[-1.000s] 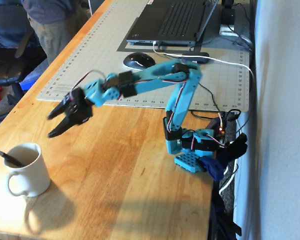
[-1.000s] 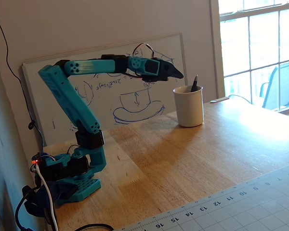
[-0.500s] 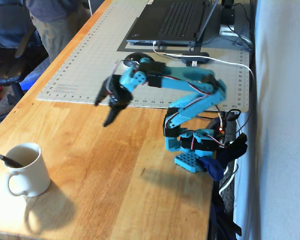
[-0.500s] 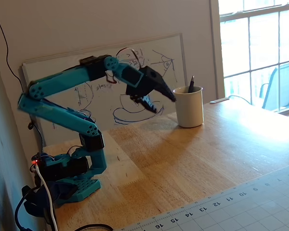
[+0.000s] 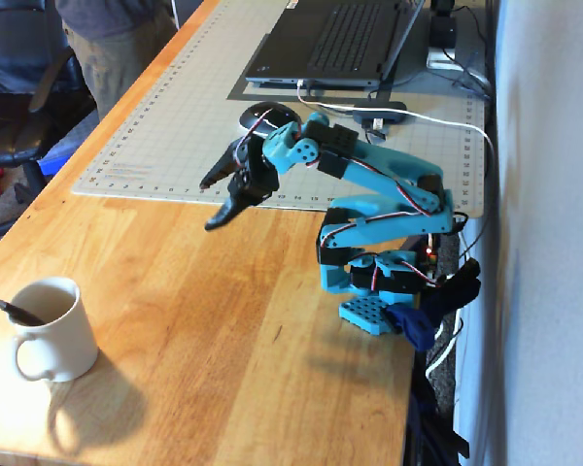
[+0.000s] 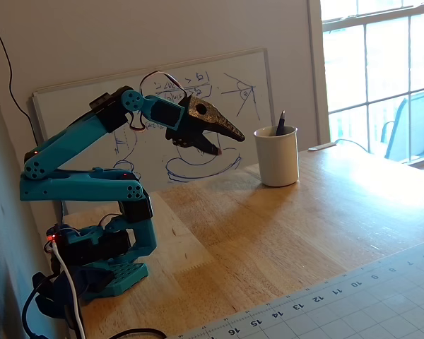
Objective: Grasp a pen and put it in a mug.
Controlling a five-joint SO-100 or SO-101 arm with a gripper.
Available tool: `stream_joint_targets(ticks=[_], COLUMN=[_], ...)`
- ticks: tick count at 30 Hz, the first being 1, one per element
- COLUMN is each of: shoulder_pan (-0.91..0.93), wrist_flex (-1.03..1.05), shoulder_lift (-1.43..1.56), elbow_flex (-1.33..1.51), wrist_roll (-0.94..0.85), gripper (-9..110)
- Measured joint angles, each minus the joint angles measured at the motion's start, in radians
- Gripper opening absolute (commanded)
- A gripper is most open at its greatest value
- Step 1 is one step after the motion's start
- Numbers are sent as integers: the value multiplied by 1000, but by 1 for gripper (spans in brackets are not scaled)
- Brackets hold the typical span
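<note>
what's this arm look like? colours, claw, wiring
Turquoise-blue printed links on the arm with black servo blocks at the joints. The claw is black, with two tapered, pointed fingers. Thin red, black and white wires loop along the links. The perforated blue base shows a small red LED, and a white cable runs off it.

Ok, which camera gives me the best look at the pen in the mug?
The fixed view from the side: the pen stands dark above the mug rim against the pale wall. The fixed view from above shows the pen leaning on the mug rim, small at the frame's edge.
</note>
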Motion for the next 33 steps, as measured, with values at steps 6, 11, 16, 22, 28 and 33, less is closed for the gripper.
stream_joint_targets(ticks=[6,11,16,22,28,33], shoulder_pan=[0,0,26,77,84,84], wrist_flex=[8,8,8,9,9,9], shoulder_lift=[132,258,396,405,405,405], elbow_flex=[37,169,291,311,385,515], wrist_roll=[589,1028,1382,1677,1910,1965], gripper=[29,29,29,29,29,29])
